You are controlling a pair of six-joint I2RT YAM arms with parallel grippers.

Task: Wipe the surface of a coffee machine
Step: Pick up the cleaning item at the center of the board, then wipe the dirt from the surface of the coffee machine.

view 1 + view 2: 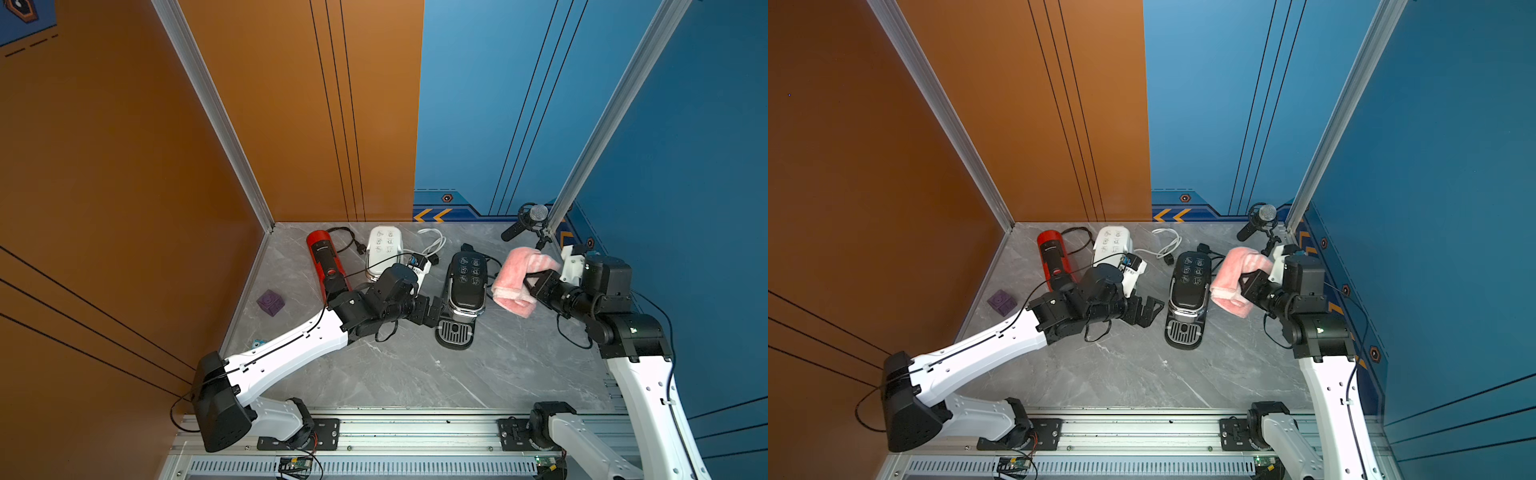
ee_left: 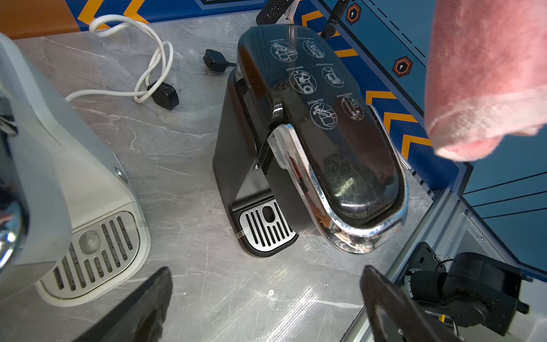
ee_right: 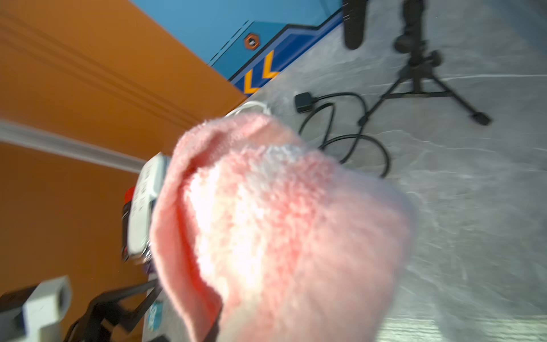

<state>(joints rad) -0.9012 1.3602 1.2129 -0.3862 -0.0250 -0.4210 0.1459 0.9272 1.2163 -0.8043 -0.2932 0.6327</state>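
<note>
Pink cloth [image 3: 281, 222], pinched in right gripper [image 1: 534, 282], aloft beside black coffee machine [image 1: 467, 286]; left gripper [image 1: 1148, 309] spread wide, empty.

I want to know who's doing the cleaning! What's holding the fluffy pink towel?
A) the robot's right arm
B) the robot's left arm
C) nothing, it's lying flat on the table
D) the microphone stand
A: in both top views the jaws of the right arm are shut on the pink towel beside the black coffee machine; those of the left arm stand open and empty.
</note>
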